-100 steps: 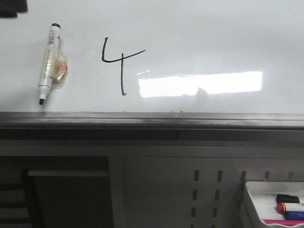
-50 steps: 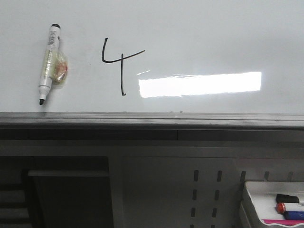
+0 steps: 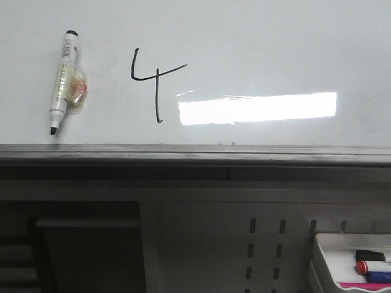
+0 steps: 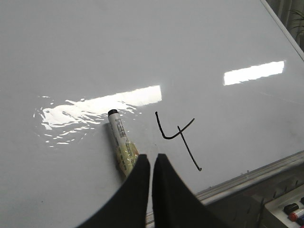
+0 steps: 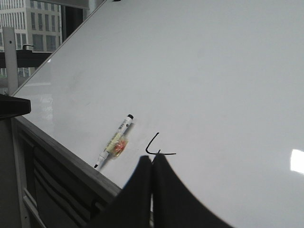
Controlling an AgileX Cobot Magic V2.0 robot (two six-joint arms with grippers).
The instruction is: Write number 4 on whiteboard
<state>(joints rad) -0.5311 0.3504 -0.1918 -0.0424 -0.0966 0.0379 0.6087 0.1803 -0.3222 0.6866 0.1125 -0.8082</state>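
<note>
The whiteboard [image 3: 275,49] fills the upper half of the front view. A thin black number 4 [image 3: 157,74] is drawn on it, left of a bright glare [image 3: 256,108]. A white marker [image 3: 63,76] with yellowish tape and its black tip uncapped rests on the board to the left of the 4. Neither gripper shows in the front view. My left gripper [image 4: 152,156] is shut and holds nothing; it hangs off the board over the marker [image 4: 121,142], beside the 4 [image 4: 181,130]. My right gripper [image 5: 152,159] is shut and empty, its tips covering the lower part of the 4 [image 5: 159,153].
A grey metal ledge [image 3: 195,152] runs along the board's lower edge. Below it is a perforated metal panel. A small white tray [image 3: 348,244] at the lower right holds spare markers [image 3: 369,265].
A dark shape at the front view's top left corner has gone. A small shadow on the glare has vanished. The 4 and the marker are unchanged.
</note>
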